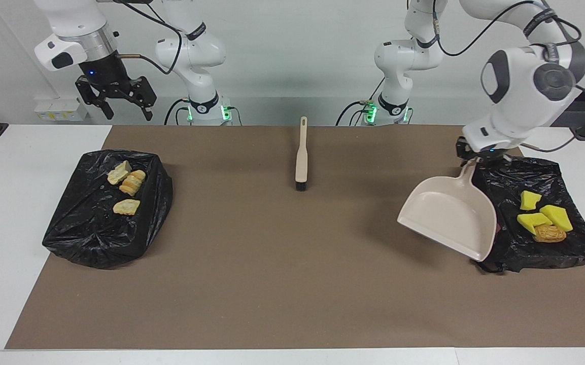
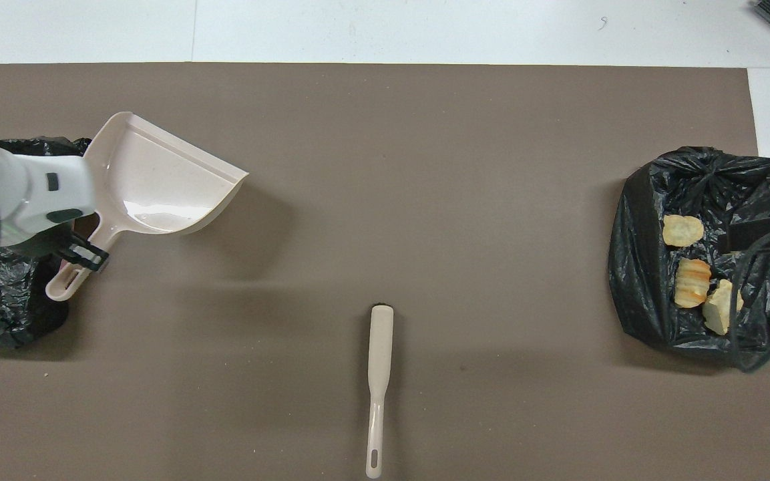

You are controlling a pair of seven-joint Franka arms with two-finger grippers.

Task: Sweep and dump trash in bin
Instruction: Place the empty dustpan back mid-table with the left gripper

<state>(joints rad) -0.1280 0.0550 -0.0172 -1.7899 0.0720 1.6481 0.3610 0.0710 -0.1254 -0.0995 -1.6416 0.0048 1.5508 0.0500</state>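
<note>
bins lined with black bags: 2 | pale yellow chunks: 3 | yellow-green sponge pieces: 3 | orange-brown lump: 1 | dustpan: 1 | brush: 1 | grippers: 2
</note>
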